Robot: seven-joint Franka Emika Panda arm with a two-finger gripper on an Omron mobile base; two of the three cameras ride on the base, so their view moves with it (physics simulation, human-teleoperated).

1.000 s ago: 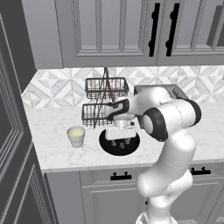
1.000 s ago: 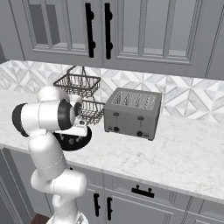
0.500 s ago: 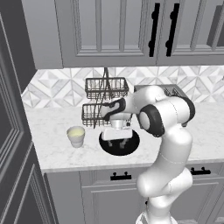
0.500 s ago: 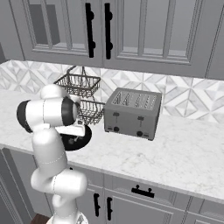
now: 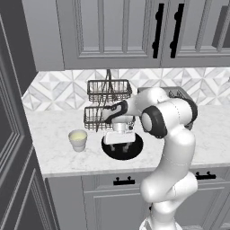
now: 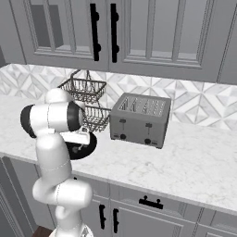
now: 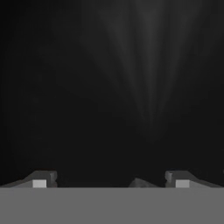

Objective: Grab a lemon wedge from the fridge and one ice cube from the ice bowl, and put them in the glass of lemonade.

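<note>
The ice bowl (image 5: 137, 151), wide, shallow and black, sits on the marble counter in front of the wire rack; its rim also peeks out beside the arm (image 6: 91, 144). My gripper (image 5: 120, 146) hangs just over the bowl's middle, pointing down, open and holding nothing. In the hand view the gripper (image 7: 111, 180) shows wide-set fingertips (image 7: 43, 179) over the dark bowl floor, with a small grey lump (image 7: 140, 183) near the right tip; what it is I cannot tell. The glass of lemonade (image 5: 77, 139) stands left of the bowl, apart from it. The lemon wedge is out of view.
A two-tier black wire rack (image 5: 108, 91) stands right behind the bowl, close to my wrist. A grey toaster (image 6: 140, 119) sits to the right. Upper cabinets (image 5: 134, 31) hang overhead. A tall dark grey unit (image 5: 13, 134), probably the fridge, bounds the counter's left end.
The hand has barely moved and is still just over the bowl's middle. The jaws stay wide. Cup and bowl have not moved.
</note>
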